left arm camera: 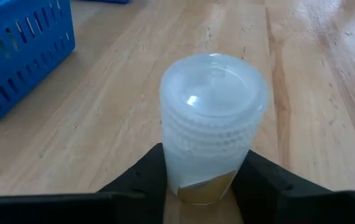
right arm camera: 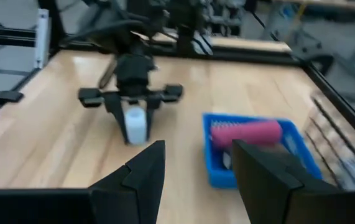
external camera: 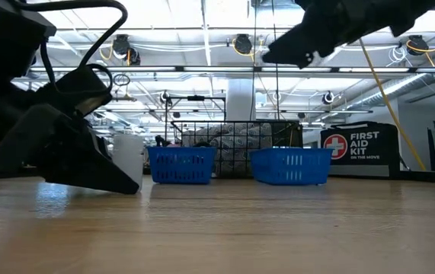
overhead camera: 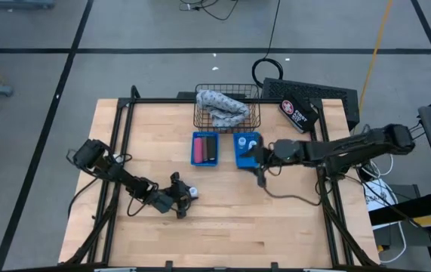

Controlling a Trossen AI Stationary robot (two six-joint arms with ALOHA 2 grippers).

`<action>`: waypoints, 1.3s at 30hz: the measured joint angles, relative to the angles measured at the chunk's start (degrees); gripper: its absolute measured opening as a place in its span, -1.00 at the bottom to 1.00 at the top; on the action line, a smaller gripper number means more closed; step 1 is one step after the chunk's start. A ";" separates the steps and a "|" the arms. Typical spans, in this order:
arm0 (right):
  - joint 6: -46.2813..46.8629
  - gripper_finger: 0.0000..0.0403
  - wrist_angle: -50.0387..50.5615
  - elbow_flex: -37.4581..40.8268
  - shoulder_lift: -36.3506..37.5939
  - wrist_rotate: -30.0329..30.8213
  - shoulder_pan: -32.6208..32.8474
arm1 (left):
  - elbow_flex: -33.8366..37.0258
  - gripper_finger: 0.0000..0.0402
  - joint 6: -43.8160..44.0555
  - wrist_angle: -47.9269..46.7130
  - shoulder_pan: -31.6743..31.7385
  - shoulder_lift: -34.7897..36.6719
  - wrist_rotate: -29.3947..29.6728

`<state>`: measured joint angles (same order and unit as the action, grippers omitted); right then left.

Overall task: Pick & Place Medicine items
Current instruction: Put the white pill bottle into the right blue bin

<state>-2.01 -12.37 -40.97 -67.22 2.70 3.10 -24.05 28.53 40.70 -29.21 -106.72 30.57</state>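
Take the two blue baskets as your landmark and work outward from the near edge of the table. Nearest you, well in front of the left blue basket, your left gripper sits low on the wooden table. Its two dark fingers are drawn in against the sides of a small white round bottle, which stands upright on the wood with its ridged cap up. The fingers touch the bottle low on either side, so you have it gripped, and it rests on the table.

Moving back, the left blue basket holds a pink oblong piece and a black oblong piece lying side by side. Beside it, the right blue basket has at least one white bottle in it.

Your right gripper hangs above the table at the near right corner of that right basket. Its fingers stand parted with nothing between them.

Behind both baskets stands a wire basket with a grey-blue patterned cloth bundled inside. To the right of that, at the far table edge, lies a black first aid pouch with a red and white label.
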 joint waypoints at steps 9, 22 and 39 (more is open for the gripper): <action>-1.32 -0.12 -4.14 -5.38 -14.48 -1.55 2.16 | -3.85 -0.21 -4.06 -0.90 3.55 -0.09 -1.78; -1.80 0.24 8.67 -14.71 -21.02 -5.67 4.23 | -16.76 -0.24 -12.40 -10.34 15.69 -2.01 -12.28; -1.41 0.21 10.85 -12.66 -27.11 -3.13 5.44 | -32.69 -0.23 -20.57 -11.62 19.32 -13.97 -24.93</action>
<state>-3.42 -1.52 -53.63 -94.33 -0.43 8.54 -56.74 7.95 29.09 -9.89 -120.68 5.64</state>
